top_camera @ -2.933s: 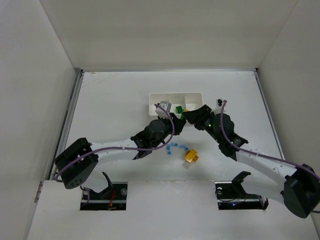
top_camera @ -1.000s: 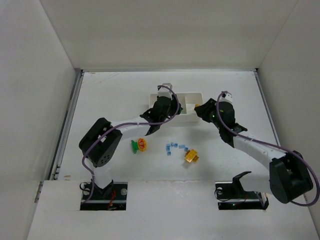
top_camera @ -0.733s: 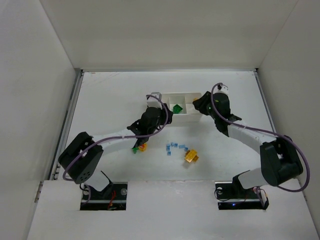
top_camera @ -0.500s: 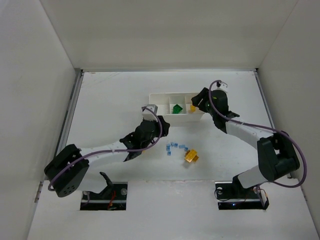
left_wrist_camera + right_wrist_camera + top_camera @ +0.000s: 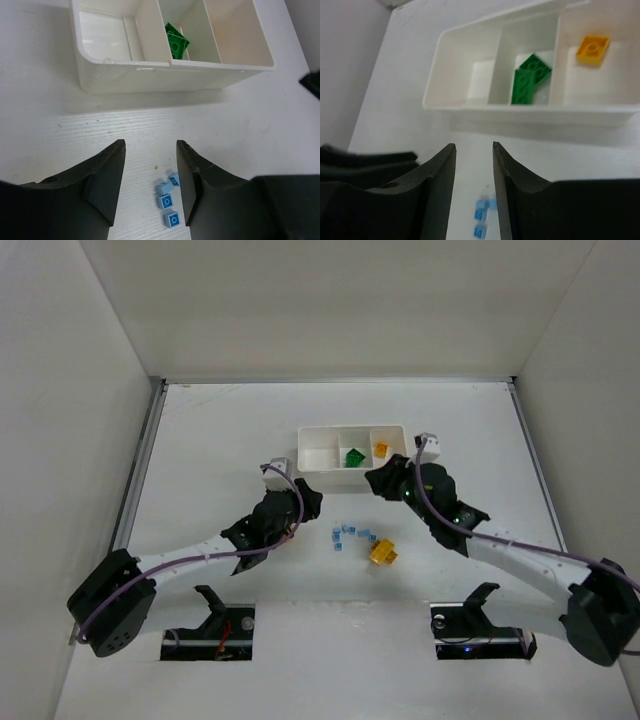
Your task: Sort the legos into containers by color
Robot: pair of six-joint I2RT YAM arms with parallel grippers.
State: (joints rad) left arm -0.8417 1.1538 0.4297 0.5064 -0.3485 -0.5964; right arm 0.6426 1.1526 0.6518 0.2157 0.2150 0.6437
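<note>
The white tray (image 5: 322,453) has three compartments: the left one empty, green legos (image 5: 353,457) in the middle, one yellow-orange lego (image 5: 381,449) on the right. Several light blue legos (image 5: 350,533) and a yellow-orange brick (image 5: 382,553) lie on the table in front of it. My left gripper (image 5: 308,498) is open and empty, left of the blue legos; in the left wrist view they (image 5: 167,197) lie below its open gripper (image 5: 150,146). My right gripper (image 5: 373,480) is open and empty, just in front of the tray (image 5: 470,107), above the blue legos (image 5: 482,212).
White walls enclose the table on the left, back and right. The two arms reach in from the near edge and their grippers point at each other a short way apart. My left arm (image 5: 365,160) shows at the lower left of the right wrist view.
The left gripper has moved to the left. The left arm now covers the spot where small green and orange pieces lay.
</note>
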